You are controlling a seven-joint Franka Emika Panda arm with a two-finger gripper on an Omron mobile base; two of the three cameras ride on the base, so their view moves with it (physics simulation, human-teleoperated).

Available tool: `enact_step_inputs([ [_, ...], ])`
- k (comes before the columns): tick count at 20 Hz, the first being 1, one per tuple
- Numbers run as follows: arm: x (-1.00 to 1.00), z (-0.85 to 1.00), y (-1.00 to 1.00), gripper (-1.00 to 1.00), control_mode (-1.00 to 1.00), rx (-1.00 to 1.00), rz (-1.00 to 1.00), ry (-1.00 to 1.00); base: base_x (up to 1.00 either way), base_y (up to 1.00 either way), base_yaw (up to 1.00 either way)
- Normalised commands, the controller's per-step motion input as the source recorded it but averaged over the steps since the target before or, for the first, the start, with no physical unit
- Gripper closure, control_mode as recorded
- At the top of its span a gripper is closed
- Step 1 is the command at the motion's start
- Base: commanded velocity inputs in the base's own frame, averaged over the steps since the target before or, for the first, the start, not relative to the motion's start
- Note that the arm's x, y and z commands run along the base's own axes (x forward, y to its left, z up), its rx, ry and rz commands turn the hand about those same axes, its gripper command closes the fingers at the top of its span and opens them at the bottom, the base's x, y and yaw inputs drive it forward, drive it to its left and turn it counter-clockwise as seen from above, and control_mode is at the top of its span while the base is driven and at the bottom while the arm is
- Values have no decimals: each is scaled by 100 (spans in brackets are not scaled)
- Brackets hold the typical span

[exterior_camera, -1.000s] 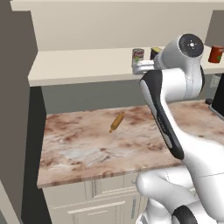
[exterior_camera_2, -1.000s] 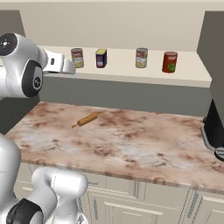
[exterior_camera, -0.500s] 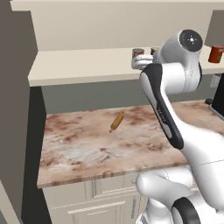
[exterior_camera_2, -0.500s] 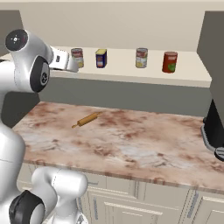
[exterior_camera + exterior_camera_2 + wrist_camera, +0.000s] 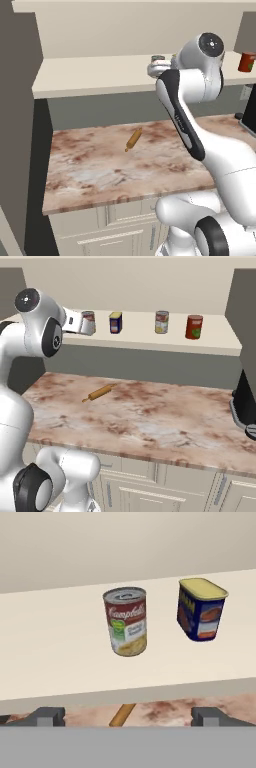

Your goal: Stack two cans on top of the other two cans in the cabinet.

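The cabinet's cream shelf board carries a row of cans. From the left stand a red-and-white soup can, a short dark blue tin, another soup can and a red can. My gripper hovers open at the shelf's front edge, just in front of the red-and-white can and apart from it. In the hand view that can stands upright straight ahead, the blue tin to its right, and my gripper holds nothing. From the left base the gripper partly hides the can.
A wooden rolling pin lies on the marble counter below the shelf. A dark appliance stands at the counter's right end. White drawer fronts run under the counter. Left of the cans the shelf board is bare.
The hand has moved forward and up toward the shelf and closer to the red-and-white can. The jaws stay wide apart. No can has moved.
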Motion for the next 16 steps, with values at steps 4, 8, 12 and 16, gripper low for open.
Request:
enact_step_inputs([
  [4,27,0,0,-100,-100,0,3,0,0,0,0],
  [8,25,-1,0,-100,-100,0,5,0,0,0,0],
  [12,23,-3,0,-100,-100,0,7,0,0,0,0],
  [16,19,-2,0,-100,-100,-2,6,0,0,0,0],
])
